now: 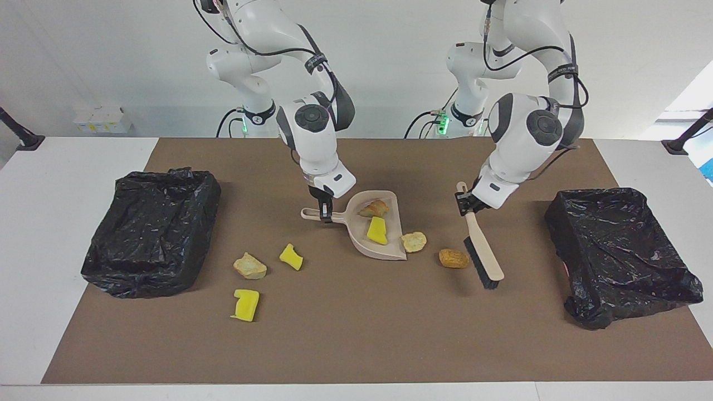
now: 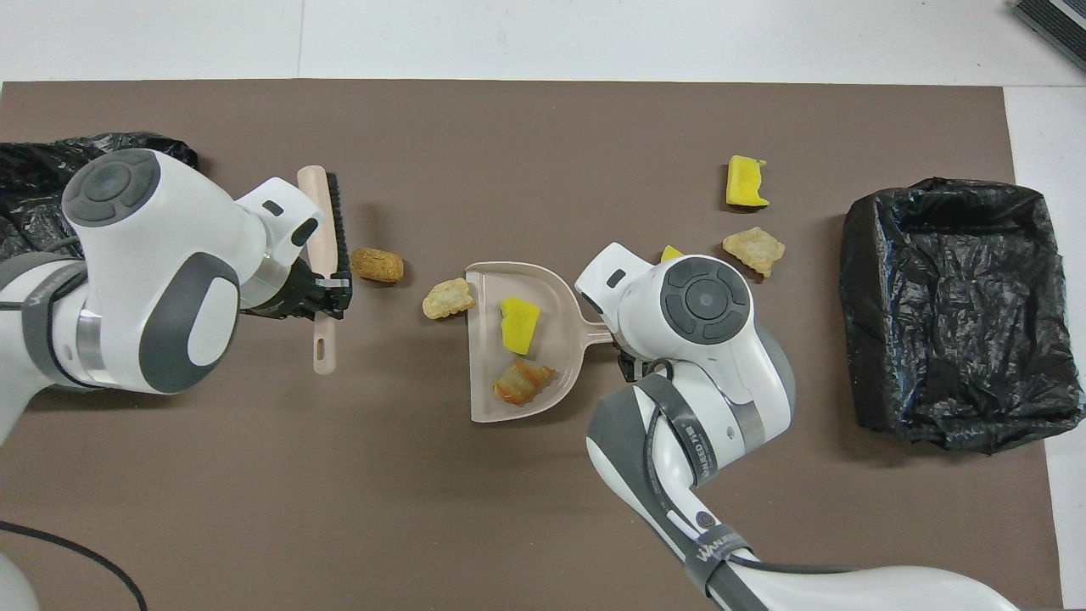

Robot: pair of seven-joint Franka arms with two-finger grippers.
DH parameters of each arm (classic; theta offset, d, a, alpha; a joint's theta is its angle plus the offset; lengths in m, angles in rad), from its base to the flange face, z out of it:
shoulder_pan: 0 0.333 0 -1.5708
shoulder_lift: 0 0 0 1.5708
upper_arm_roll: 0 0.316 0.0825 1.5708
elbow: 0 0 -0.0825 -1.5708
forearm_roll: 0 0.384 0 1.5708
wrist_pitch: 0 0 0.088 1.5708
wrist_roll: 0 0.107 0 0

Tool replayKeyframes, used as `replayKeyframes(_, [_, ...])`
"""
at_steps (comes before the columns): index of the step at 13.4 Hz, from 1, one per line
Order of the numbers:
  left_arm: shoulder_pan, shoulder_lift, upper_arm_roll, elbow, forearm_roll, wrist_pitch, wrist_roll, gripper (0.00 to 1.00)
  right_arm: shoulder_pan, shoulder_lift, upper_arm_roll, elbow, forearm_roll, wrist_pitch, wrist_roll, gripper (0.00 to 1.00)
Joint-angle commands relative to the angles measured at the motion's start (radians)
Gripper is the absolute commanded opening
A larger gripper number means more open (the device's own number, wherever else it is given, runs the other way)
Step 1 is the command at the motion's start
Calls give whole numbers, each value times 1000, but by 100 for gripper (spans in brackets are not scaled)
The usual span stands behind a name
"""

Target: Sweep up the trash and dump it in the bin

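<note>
My right gripper [image 1: 326, 214] is shut on the handle of the beige dustpan [image 1: 385, 250], which lies flat mid-table. In the pan are a yellow sponge chunk [image 1: 377, 230] and a crusty lump [image 1: 374, 209]. Another lump [image 1: 414, 241] touches the pan's lip. My left gripper [image 1: 469, 203] is shut on the handle of the brush [image 1: 483, 262], whose bristles are held above the mat beside an orange lump [image 1: 453, 258]. Toward the right arm's end lie a tan lump [image 1: 250, 265] and two yellow sponges [image 1: 291, 257] [image 1: 245, 304]. In the overhead view the right wrist hides the dustpan's handle [image 2: 594, 333].
Two bins lined with black bags stand on the brown mat: one [image 1: 153, 234] at the right arm's end, the other [image 1: 621, 253] at the left arm's end. White table surrounds the mat [image 1: 356, 345].
</note>
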Motion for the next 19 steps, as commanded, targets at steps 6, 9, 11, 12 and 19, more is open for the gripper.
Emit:
replayKeyframes(6, [45,-5,-22,-105,76,-39,294,0,8,10,5,-18,5,39,35,0])
replayKeyframes(9, [-44,-50,-26,-179,52,-39,294,0,8,10,5,-18,5,39,35,0])
replayKeyframes(11, [-108,-85,-24,-225,15,-36,277,0,8,10,3,-18,5,39,35,0])
replayKeyframes(12, [-140,-94,-24,-234,-8,-33,256,0,8,10,5,-18,5,39,35,0])
replayKeyframes(19, [-338,-101,-24,-211,-102,4,58,0,8,10,3,-20,3,39,35,0])
